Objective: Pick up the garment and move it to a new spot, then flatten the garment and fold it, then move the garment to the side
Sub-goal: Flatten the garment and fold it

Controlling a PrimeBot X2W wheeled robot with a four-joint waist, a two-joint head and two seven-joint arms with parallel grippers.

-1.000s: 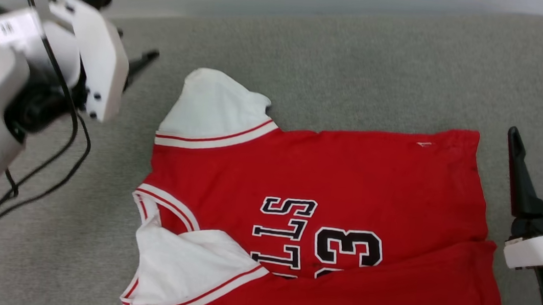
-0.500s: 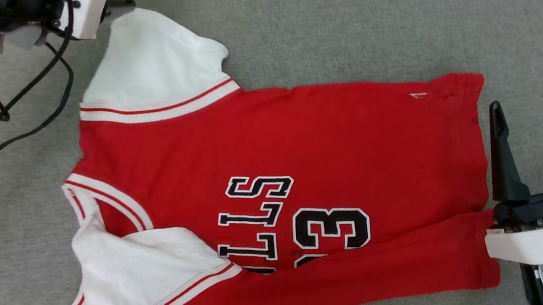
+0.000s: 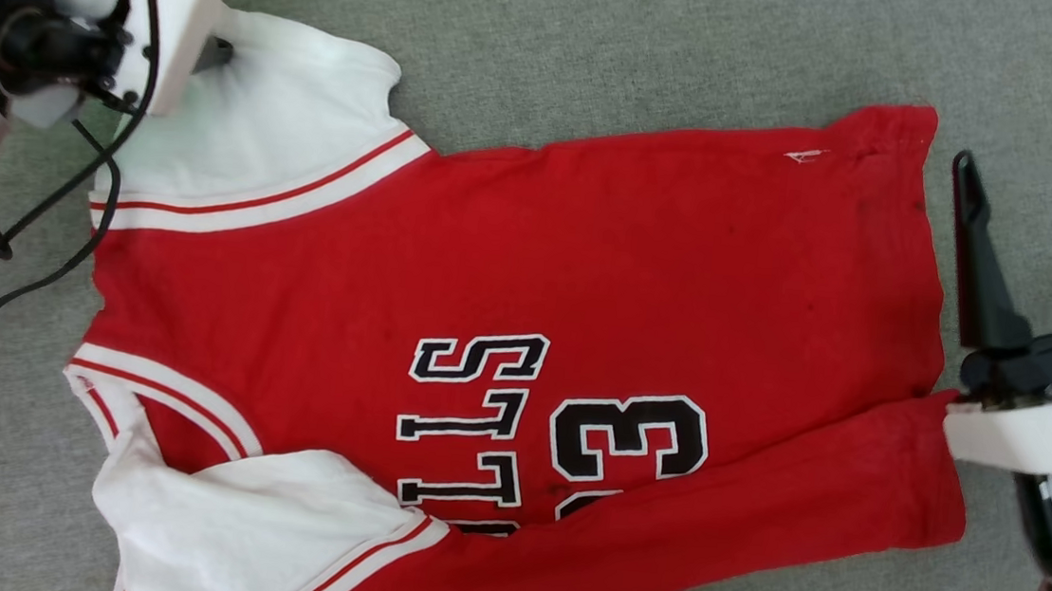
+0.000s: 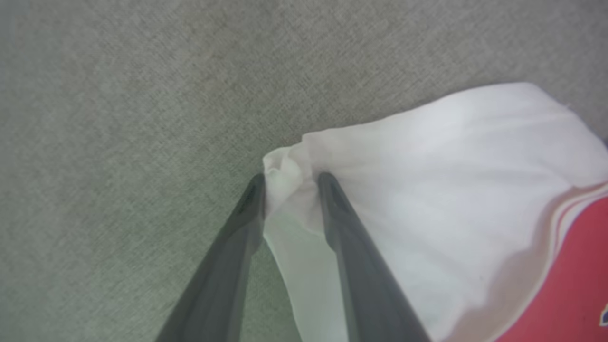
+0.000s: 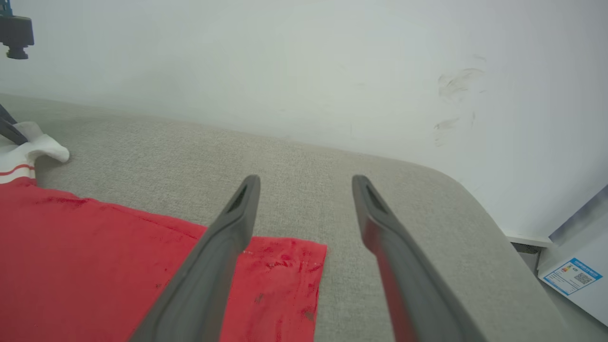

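Note:
The garment [image 3: 528, 267], a red shirt with white sleeves and black "23" lettering, lies spread on the grey cushion, collar toward the left and hem toward the right. Its near long edge is folded over. My left gripper [image 3: 219, 50] is at the far white sleeve, mostly hidden behind its wrist plate. In the left wrist view that left gripper [image 4: 289, 183] has its fingers narrowed on the bunched corner of the sleeve [image 4: 427, 190]. My right gripper [image 3: 1019, 153] stands open just right of the hem, nothing between its fingers. In the right wrist view the right gripper [image 5: 306, 183] hovers over the hem corner [image 5: 285, 266].
The grey cushion [image 3: 606, 36] ends in a rounded edge on the right [image 5: 475, 199], with a white wall [image 5: 304, 71] behind. A black cable [image 3: 37, 224] loops off the left arm. A white surface with a blue label [image 5: 572, 275] lies beyond the cushion's right end.
The head camera has tilted down, shifting the whole picture. My left gripper came onto the far sleeve's corner and its jaws narrowed around it. The right gripper stays open by the hem.

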